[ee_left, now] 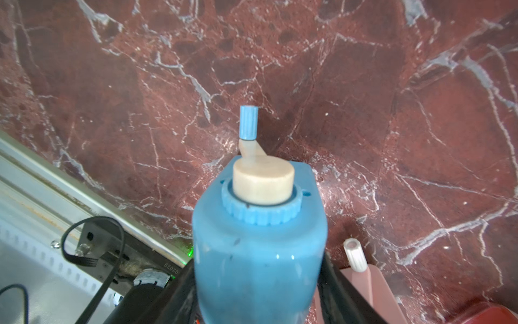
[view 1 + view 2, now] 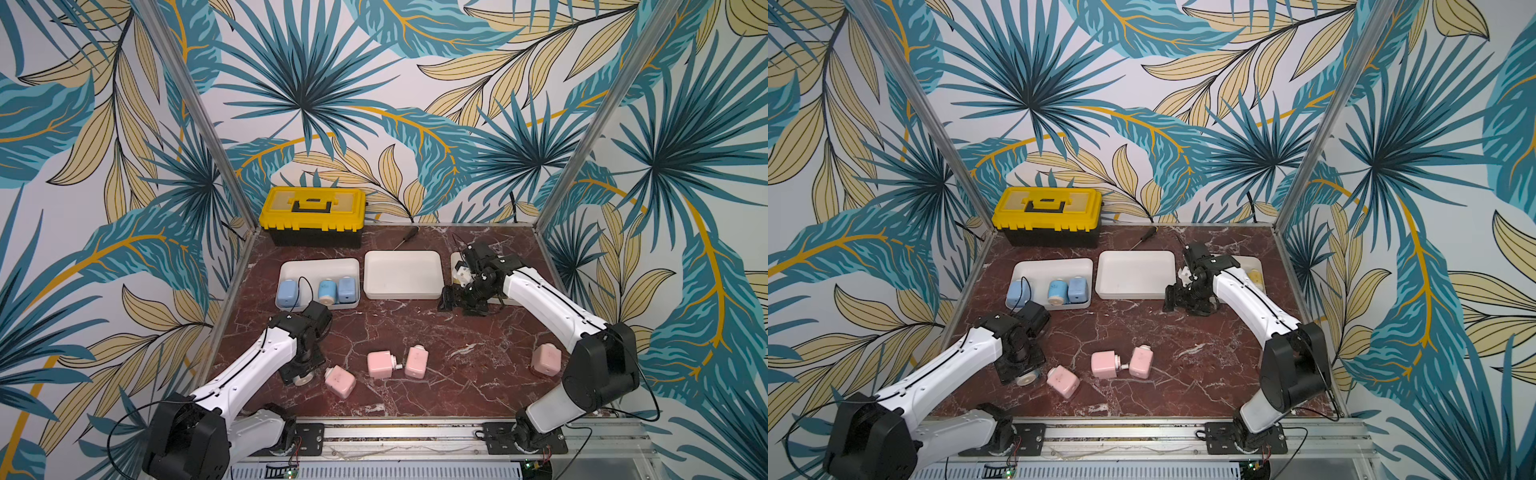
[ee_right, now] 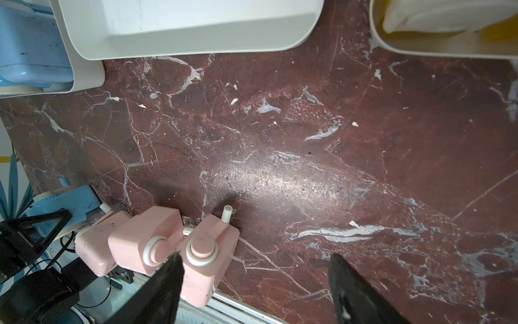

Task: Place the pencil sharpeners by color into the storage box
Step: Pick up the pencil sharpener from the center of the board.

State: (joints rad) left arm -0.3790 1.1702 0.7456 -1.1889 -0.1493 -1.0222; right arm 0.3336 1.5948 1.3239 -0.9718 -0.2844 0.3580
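Observation:
My left gripper (image 1: 258, 283) is shut on a blue pencil sharpener (image 1: 259, 246), its cream cap and blue crank pointing away. In the top views it (image 2: 301, 376) sits low at the front left and covers most of that sharpener. Three blue sharpeners (image 2: 324, 291) lie in the left white tray (image 2: 320, 262) of the storage box. The middle tray (image 2: 402, 272) holds nothing. Yellow sharpeners (image 2: 1255, 278) show in the right tray (image 2: 1246, 261), half hidden by my right arm. Several pink sharpeners (image 2: 380, 364) lie on the front table. My right gripper (image 2: 453, 299) hangs open, holding nothing.
A yellow and black toolbox (image 2: 312, 212) stands at the back left, with a screwdriver (image 2: 409, 237) beside it. One pink sharpener (image 2: 546, 359) lies by my right arm's elbow. A metal rail (image 2: 415, 432) runs along the table's front edge. Walls close the sides.

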